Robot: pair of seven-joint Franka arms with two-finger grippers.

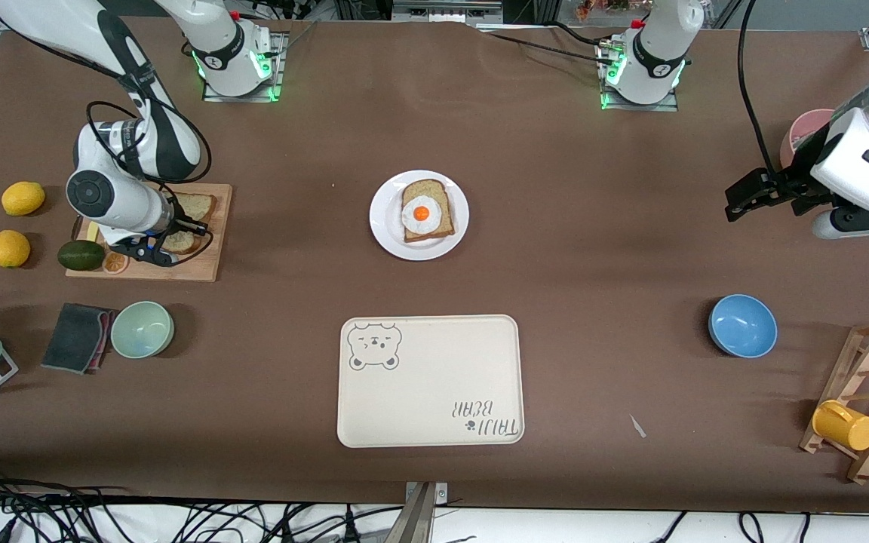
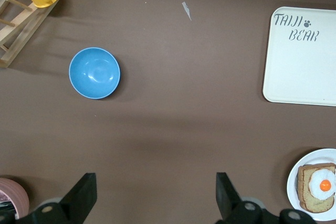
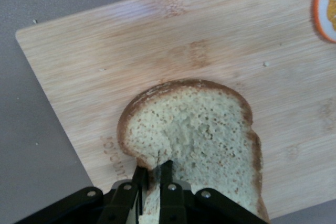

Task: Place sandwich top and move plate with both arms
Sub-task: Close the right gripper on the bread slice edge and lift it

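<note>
The sandwich top (image 3: 205, 135), a plain speckled bread slice, lies on the wooden cutting board (image 3: 157, 40) toward the right arm's end of the table. My right gripper (image 3: 152, 169) is shut on its crust edge; in the front view the gripper (image 1: 154, 253) is low over the board, at the slice (image 1: 180, 241). The white plate (image 1: 383, 219) stands mid-table and bears a bread slice with a fried egg (image 1: 425, 211). My left gripper (image 1: 744, 197) hovers open and empty over bare table at the left arm's end; its wrist view shows the gripper (image 2: 155, 187) and the plate (image 2: 294, 182).
An orange slice (image 1: 115, 262) and an avocado (image 1: 81, 255) lie on the board, two lemons (image 1: 23, 198) beside it. The cream bear tray (image 1: 430, 381) lies nearer the camera than the plate. A green bowl (image 1: 142, 329), blue bowl (image 1: 742, 325), pink cup (image 1: 804, 132) and wooden rack (image 1: 868, 400) stand around.
</note>
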